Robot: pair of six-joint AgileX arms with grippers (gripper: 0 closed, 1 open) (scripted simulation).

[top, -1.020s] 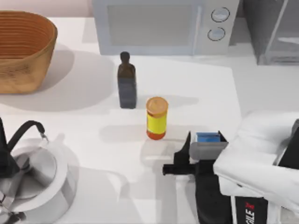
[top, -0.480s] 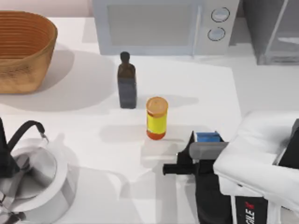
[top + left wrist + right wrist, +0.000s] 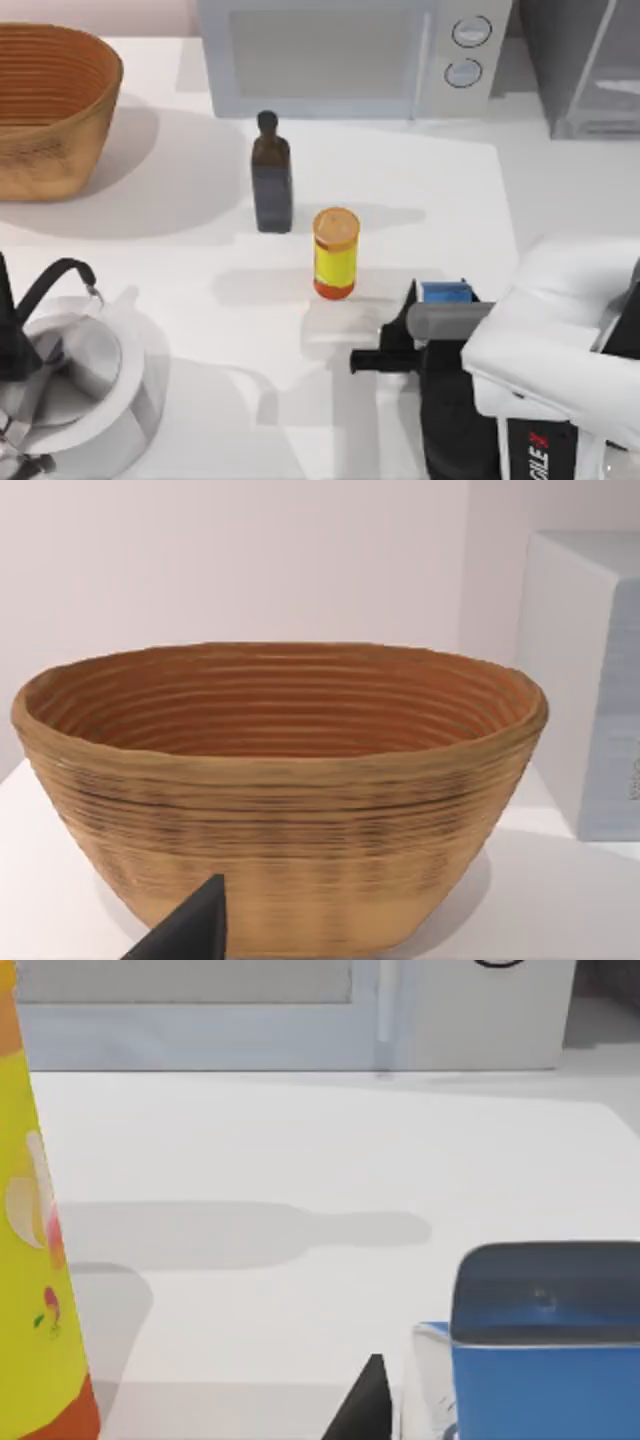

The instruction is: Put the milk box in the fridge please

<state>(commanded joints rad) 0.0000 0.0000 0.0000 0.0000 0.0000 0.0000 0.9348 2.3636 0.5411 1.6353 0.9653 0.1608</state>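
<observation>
My right gripper (image 3: 440,300) sat over the milk box (image 3: 445,292) — whether it gripped, I couldn't tell; left arm parked.

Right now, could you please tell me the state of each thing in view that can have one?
milk box: upright, at the right gripper.
fridge: front looks open.
microwave: door shut.
yellow jar: upright, lid on.
dark bottle: upright, capped.
basket: upright, looks empty.
left gripper: parked at the table's left.

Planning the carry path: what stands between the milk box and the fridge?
Nothing: top view shows bare table between the milk box, at the right gripper, and the fridge.
</observation>
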